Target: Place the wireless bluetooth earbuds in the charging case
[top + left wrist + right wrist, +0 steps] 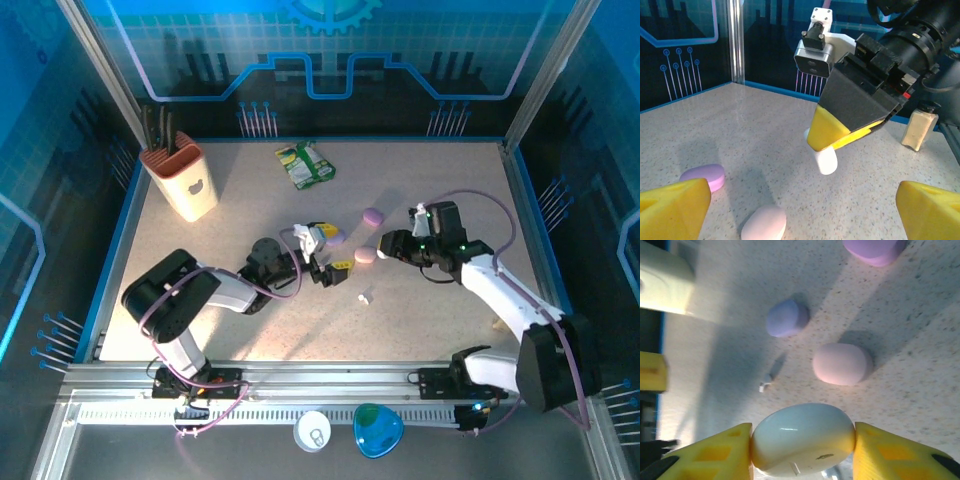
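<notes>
**A:** On the speckled table (450, 180), near its middle, we count two white earbuds (766, 382), lying loose between the two arms.

**B:** And we make it four cases. A pink case (842, 364) and a lilac case (786, 318) sit near the earbuds, a purple case (874, 250) lies beyond them, and there is a white case (805, 430).

**A:** The white case is pinched between the yellow fingers of the right gripper (803, 445). That arm stretches in from the right, with its wrist angled down.

**B:** The left gripper (805, 215) reaches in low from the left, and we see its fingers spread wide.
</notes>
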{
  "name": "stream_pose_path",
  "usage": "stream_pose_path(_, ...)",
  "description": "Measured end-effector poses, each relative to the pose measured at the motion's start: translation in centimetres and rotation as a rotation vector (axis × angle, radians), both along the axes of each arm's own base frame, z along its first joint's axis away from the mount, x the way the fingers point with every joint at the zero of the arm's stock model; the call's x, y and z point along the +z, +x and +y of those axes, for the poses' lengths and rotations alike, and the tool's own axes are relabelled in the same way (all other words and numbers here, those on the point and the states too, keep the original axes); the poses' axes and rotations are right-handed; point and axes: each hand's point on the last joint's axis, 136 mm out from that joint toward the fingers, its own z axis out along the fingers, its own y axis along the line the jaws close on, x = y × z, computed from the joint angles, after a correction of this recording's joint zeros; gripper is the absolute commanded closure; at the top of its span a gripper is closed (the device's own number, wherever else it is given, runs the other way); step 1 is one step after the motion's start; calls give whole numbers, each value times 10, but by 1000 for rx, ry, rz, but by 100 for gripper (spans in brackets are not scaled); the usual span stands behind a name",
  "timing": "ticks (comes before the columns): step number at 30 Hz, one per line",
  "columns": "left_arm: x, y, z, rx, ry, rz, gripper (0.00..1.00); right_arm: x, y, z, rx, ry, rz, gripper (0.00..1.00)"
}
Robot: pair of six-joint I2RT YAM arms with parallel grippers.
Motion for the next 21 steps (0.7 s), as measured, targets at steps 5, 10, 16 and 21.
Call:
stream_pose_path(5, 1, 3, -20, 6, -15, -14, 14, 9, -2, 4, -82, 154, -11, 55)
stream_pose_path(10, 5, 6, -37, 8, -34, -33, 20, 19, -2, 7, -146, 289, -29, 55)
stream_pose_path(16, 7, 10, -52, 1, -46, -43, 31, 40, 5, 12, -164, 392, -67, 55)
stream_pose_path(21, 6, 15, -59, 7, -53, -40, 41, 52, 7, 16, -157, 439, -86, 55)
